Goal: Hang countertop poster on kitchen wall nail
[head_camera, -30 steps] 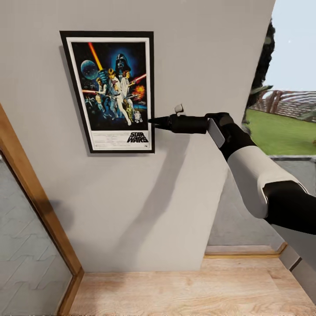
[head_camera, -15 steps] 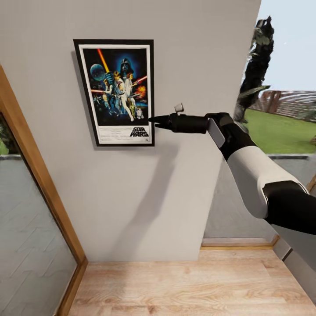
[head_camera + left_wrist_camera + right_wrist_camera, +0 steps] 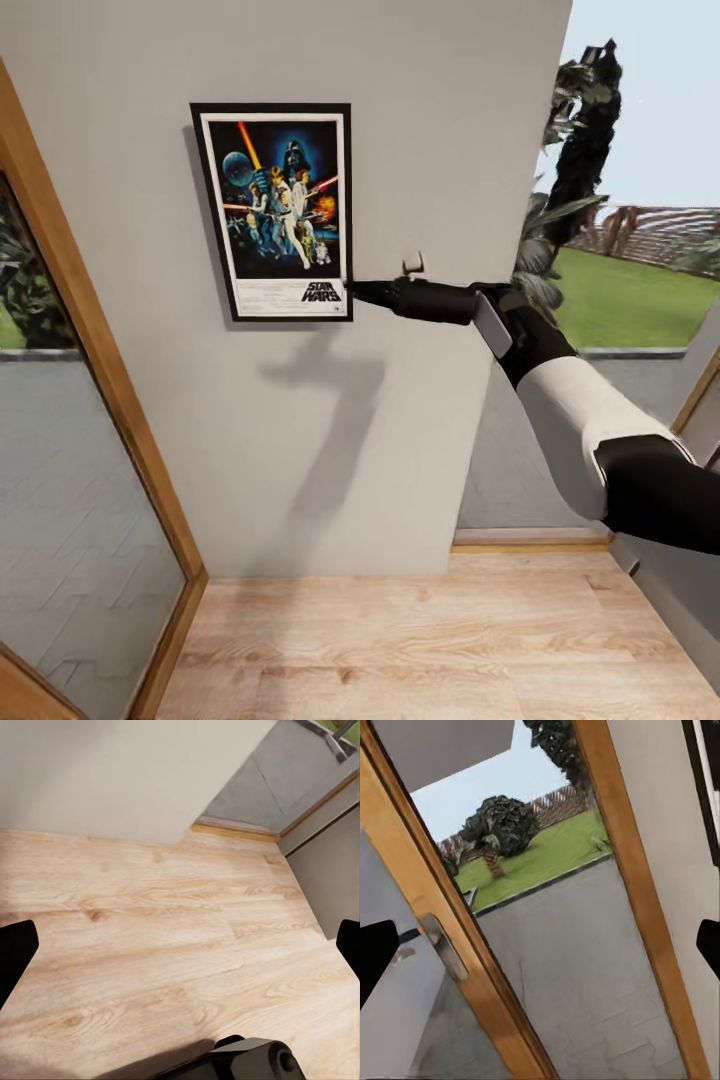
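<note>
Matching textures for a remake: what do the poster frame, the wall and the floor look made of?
Poster frame: thin, matte black, wood or plastic, can't tell. Wall: flat grey paint, faint even grain. Floor: pale wood planks, visible grain and knots, low sheen.

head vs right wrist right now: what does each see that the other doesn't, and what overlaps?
Head alone: the whole poster flat on the grey wall, the right gripper by its lower right corner, and the wooden floor.
Right wrist alone: a handle on the wood-framed glass door.
Shared: the poster's edge, the lawn and trees outside.
</note>
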Available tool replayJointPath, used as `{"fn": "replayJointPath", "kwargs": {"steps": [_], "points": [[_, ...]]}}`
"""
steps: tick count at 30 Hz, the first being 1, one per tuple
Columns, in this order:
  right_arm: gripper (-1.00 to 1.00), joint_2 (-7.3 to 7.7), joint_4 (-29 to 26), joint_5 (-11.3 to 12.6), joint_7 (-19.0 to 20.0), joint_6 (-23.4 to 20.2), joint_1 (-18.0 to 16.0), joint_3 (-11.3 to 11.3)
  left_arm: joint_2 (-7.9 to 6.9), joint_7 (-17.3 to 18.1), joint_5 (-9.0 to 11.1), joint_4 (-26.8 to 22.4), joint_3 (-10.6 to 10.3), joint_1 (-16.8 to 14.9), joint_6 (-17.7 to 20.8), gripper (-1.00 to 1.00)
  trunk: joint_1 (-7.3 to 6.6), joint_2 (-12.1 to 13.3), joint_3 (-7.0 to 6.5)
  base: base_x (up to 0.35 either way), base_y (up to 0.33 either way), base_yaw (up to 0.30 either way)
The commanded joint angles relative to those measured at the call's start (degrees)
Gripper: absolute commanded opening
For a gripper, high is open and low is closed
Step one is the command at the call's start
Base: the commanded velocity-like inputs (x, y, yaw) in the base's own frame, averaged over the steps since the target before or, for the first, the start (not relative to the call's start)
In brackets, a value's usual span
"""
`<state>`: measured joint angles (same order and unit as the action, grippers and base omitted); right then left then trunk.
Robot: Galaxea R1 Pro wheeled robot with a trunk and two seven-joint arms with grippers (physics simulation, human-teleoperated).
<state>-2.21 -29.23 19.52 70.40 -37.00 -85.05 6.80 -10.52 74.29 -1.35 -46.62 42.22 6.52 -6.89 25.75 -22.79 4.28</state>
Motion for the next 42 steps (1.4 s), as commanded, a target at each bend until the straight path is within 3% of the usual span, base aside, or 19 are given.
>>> {"fn": "replayJointPath", "kwargs": {"steps": [1,4,5,6,7,8,11,12,19,24,31,32,35,36,37,38,40,42], "points": [[1.0,0.09,-0.04,0.39,0.65,-0.39,0.17,0.2,0.0,0.07,-0.15,-0.05,0.06,-0.01,-0.58,1.0,0.03,-0.13,0.11,-0.027,0.0,0.0],[1.0,0.67,-0.26,0.28,2.36,-0.27,1.28,0.21,-0.01,0.07,-0.15,-0.03,0.06,-0.01,-0.55,1.0,0.03,-0.13,0.11,-0.018,0.0,0.0],[1.0,6.84,-18.94,-0.04,7.58,5.48,22.46,0.14,0.04,0.07,0.07,0.4,0.06,-0.01,-0.4,1.0,0.03,-0.13,0.11,0.0,0.0,0.0],[1.0,8.89,-22.27,-0.07,7.74,6.01,28.45,0.12,0.05,0.07,0.11,0.44,0.06,-0.01,-0.37,1.0,0.03,-0.13,0.11,0.0,0.0,0.0],[1.0,12.0,-24.68,-0.07,7.85,7.42,37.43,-0.5,0.08,0.07,0.17,0.47,0.06,-0.01,-0.34,1.0,0.03,-0.13,0.11,0.0,0.0,0.0],[1.0,13.25,-25.02,-0.05,7.92,9.23,41.3,-1.35,0.11,0.07,0.18,0.51,0.06,-0.01,-0.33,1.0,0.03,-0.13,0.11,0.0,0.0,0.0],[1.0,14.44,-25.31,-0.03,8.0,12.2,46.83,-2.7,0.15,0.07,0.21,0.53,0.06,-0.01,-0.32,1.0,0.03,-0.13,0.11,0.0,0.0,0.0],[1.0,14.93,-25.36,-0.05,8.03,14.18,50.6,-3.81,0.18,0.07,0.24,0.54,0.04,-0.01,-0.32,1.0,0.03,-0.13,0.11,0.0,0.0,0.0],[1.0,15.82,-25.23,-0.37,8.13,18.25,62.37,-10.42,0.85,0.05,0.25,0.51,-0.24,-0.01,0.27,1.0,0.03,-0.13,0.11,0.0,0.0,0.0],[1.0,16.74,-22.68,-2.38,8.02,21.99,70.65,-14.97,1.92,-0.16,-0.03,1.07,-0.18,-0.01,2.41,1.0,0.03,-0.13,0.11,0.0,0.0,0.0],[1.0,17.43,-9.33,-5.53,5.81,29.7,74.17,-16.67,2.21,-1.41,-0.32,6.19,-0.21,-0.01,2.88,1.0,0.03,-0.13,0.11,0.0,0.0,0.0],[1.0,17.64,-4.55,-6.48,4.29,32.27,74.51,-16.77,2.19,-3.09,-0.38,8.2,-0.24,-0.01,2.83,1.0,0.03,-0.13,0.11,0.0,0.0,0.0],[1.0,17.83,1.97,-8.53,1.07,35.96,74.81,-16.75,2.2,-6.73,-0.52,10.54,-0.27,-0.01,2.8,1.0,0.03,-0.13,0.11,0.0,0.0,0.0],[1.0,17.93,7.09,-11.1,-2.97,38.76,74.96,-16.74,2.23,-10.81,-1.25,12.2,-0.32,-0.01,2.78,1.0,0.03,-0.13,0.11,0.0,0.0,0.0],[1.0,17.95,8.41,-11.92,-4.43,39.37,74.99,-16.72,2.25,-12.13,-1.71,12.63,-0.32,-0.01,2.77,1.0,0.03,-0.13,0.11,0.0,0.0,0.0],[1.0,17.94,10.78,-13.47,-8.98,40.26,75.04,-16.7,2.29,-16.55,-3.85,13.75,-0.34,-0.01,2.77,1.0,0.03,-0.13,0.11,0.0,0.0,0.0],[1.0,17.94,12.64,-14.48,-13.02,40.8,75.06,-16.68,2.33,-20.92,-5.72,14.56,-0.35,-0.01,2.76,1.0,0.03,-0.13,0.11,0.0,0.0,0.0],[1.0,17.74,17.02,-15.66,-22.34,41.47,75.1,-16.7,2.44,-30.95,-8.92,15.55,-0.37,-0.01,2.76,1.0,0.03,-0.13,0.11,0.0,0.0,0.0]]}}
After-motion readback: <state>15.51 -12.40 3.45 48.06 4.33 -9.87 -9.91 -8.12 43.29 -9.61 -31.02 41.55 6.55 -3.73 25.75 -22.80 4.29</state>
